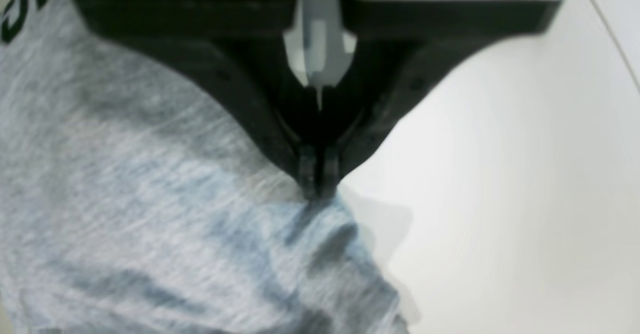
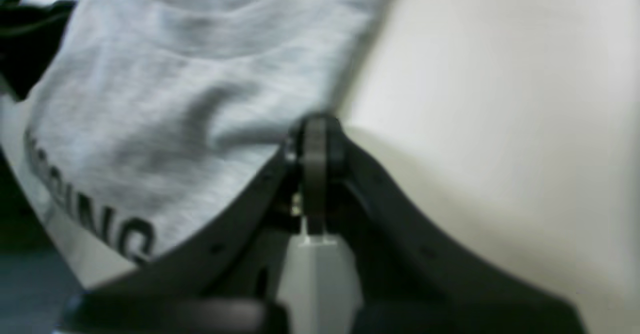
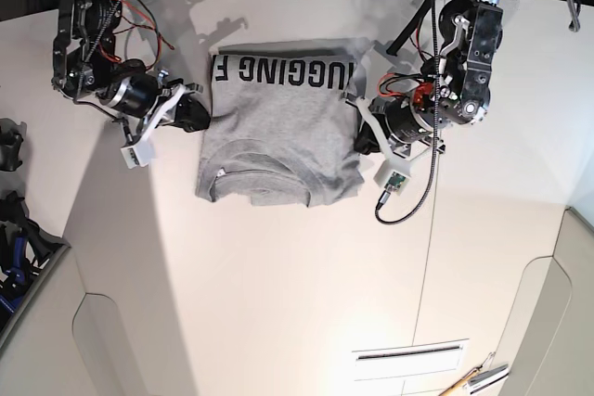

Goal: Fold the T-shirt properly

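T-shirt (image 3: 278,125) in grey is lying on the white table (image 3: 278,285) between the two arms, showing black lettering that is reading "JGGING F", its leftmost part unclear. The left end effector (image 1: 318,194) is pinching the shirt's side edge, fingertips pressed together. The right end effector (image 2: 320,123) is pressing its tips together at the opposite edge, pinching cloth there.

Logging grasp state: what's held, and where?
Grey cotton T-shirt with black lettering, pinched at opposite side edges by left gripper and right gripper.
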